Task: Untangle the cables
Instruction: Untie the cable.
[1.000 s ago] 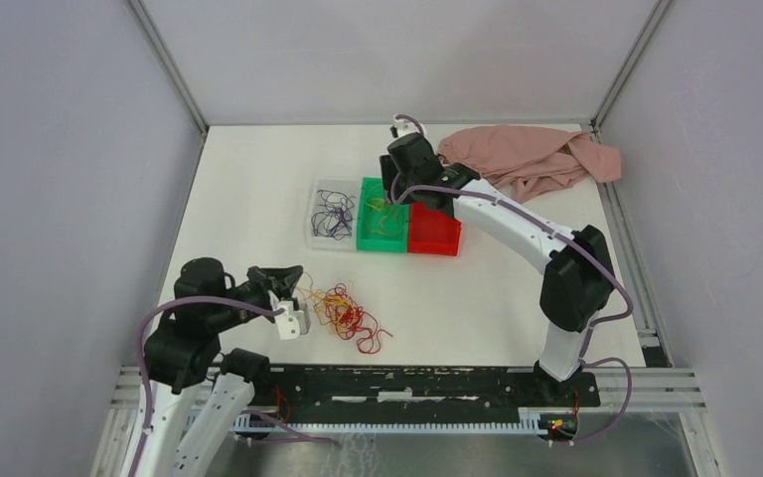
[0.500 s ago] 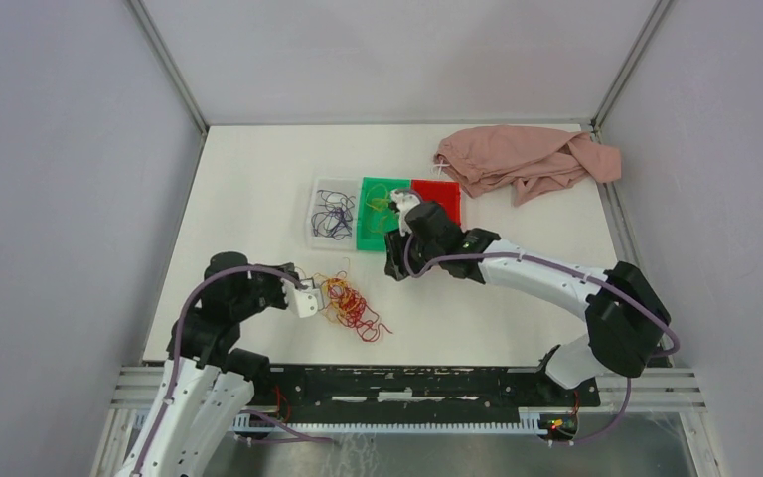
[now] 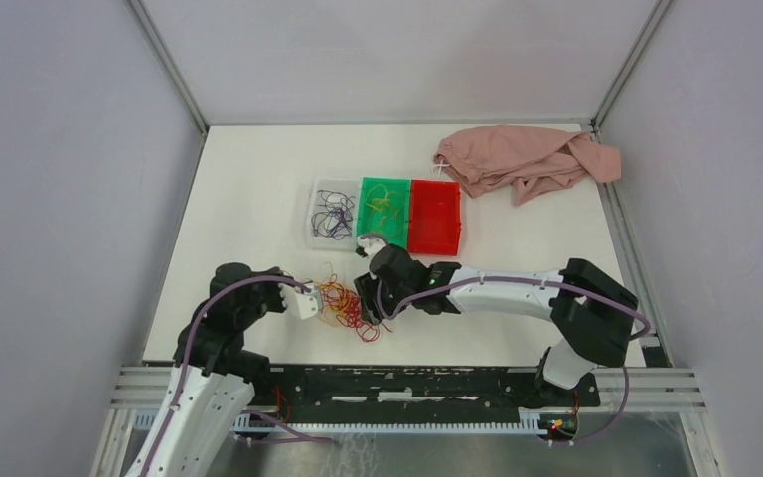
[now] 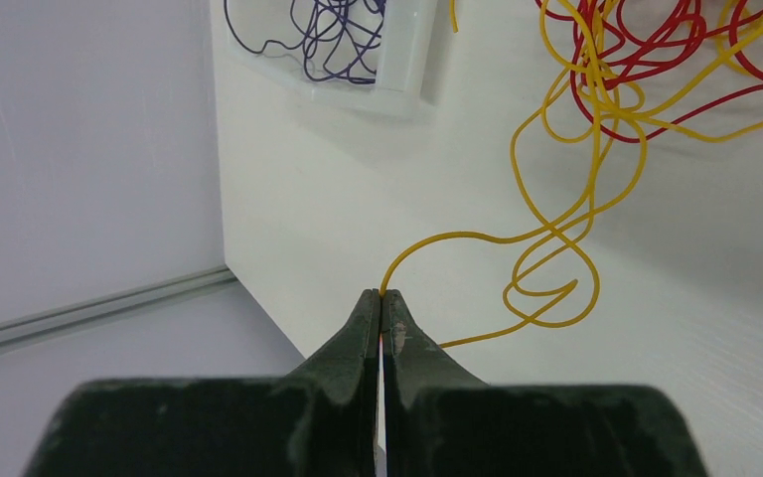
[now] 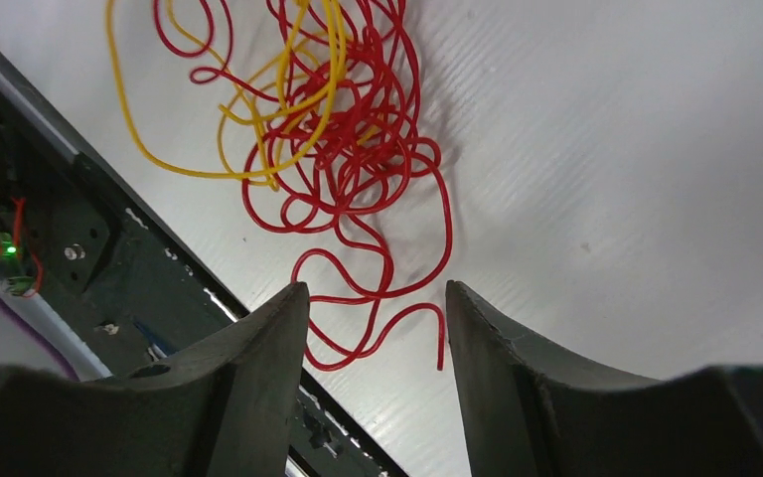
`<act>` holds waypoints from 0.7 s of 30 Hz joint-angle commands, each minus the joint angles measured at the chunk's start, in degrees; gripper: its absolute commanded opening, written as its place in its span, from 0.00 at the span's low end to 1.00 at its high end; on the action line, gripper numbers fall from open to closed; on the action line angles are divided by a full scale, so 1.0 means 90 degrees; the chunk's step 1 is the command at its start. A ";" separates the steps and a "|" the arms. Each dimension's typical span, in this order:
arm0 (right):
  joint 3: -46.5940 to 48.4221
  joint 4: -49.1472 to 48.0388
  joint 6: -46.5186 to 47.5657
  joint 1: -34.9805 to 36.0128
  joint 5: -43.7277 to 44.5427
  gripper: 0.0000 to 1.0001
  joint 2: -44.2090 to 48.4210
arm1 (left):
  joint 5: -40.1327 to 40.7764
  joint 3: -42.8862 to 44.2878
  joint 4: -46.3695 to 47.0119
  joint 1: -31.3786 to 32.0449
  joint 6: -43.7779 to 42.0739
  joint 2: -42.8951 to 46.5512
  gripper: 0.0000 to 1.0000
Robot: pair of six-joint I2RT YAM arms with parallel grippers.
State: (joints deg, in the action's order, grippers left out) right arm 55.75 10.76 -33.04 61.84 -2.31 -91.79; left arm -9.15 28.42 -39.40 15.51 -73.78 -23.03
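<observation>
1. Cables [image 3: 346, 306]: red and yellow tangle lying on the worktop [image 3: 248, 199] near its front edge, between the two claws
2. Left claw [image 4: 381, 306]: closed, pinching a yellow strand [image 4: 457, 237] at its tips; the strand loops away into the tangle
3. Right claw [image 5: 376, 298]: open, fingers [image 5: 258, 338] apart with nothing between them, poised over the red loops [image 5: 358, 149] on the tangle's right side
4. Clear tray [image 3: 312, 235]: holds purple cables [image 3: 335, 214]; stands beyond the tangle
5. Green tray [image 3: 382, 240]: holds yellow cables [image 3: 385, 204]; sits between the clear and red trays, touching both
6. Red tray [image 3: 435, 229]: right end of the row
7. Pink cloth [image 3: 527, 159]: crumpled at the worktop's far right corner
</observation>
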 commanded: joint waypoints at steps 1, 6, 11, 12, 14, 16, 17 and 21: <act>0.0266 0.0167 -0.0377 0.0295 0.0737 0.60 -0.0305 | 0.0283 -0.0008 -0.0035 -0.0018 -0.0572 0.0136 0.03; -0.0058 -0.0033 -0.0385 0.0613 0.1090 0.61 -0.0034 | 0.0464 0.0003 -0.0136 -0.0014 -0.0567 0.0003 0.03; -0.0017 0.0257 -0.0225 0.0873 0.1104 0.61 -0.0038 | 0.0460 0.0010 -0.0109 -0.0014 -0.0581 -0.0066 0.03; 0.0046 0.0355 -0.0251 0.0897 0.1121 0.59 -0.0145 | 0.0467 0.0020 -0.0093 -0.0013 -0.0591 -0.0075 0.03; 0.0132 0.0453 -0.0367 0.0920 0.1156 0.52 -0.0355 | 0.0461 0.0071 -0.0066 -0.0014 -0.0607 -0.0112 0.03; 0.0189 0.0506 -0.0524 0.0921 0.1209 0.44 -0.0532 | 0.0491 0.0128 -0.0065 -0.0014 -0.0602 -0.0165 0.03; 0.0206 0.0530 -0.0577 0.0919 0.1235 0.40 -0.0593 | 0.0510 0.0155 -0.0066 -0.0015 -0.0609 -0.0184 0.03; 0.0117 0.0593 -0.0732 0.0921 0.1498 0.24 -0.0432 | 0.0545 0.0237 -0.0095 -0.0015 -0.0670 -0.0197 0.03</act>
State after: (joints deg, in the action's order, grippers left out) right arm 55.51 15.53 -37.47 70.02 7.46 -97.23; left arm -5.45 28.42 -40.93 15.51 -76.69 -24.62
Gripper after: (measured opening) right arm 0.303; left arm 0.043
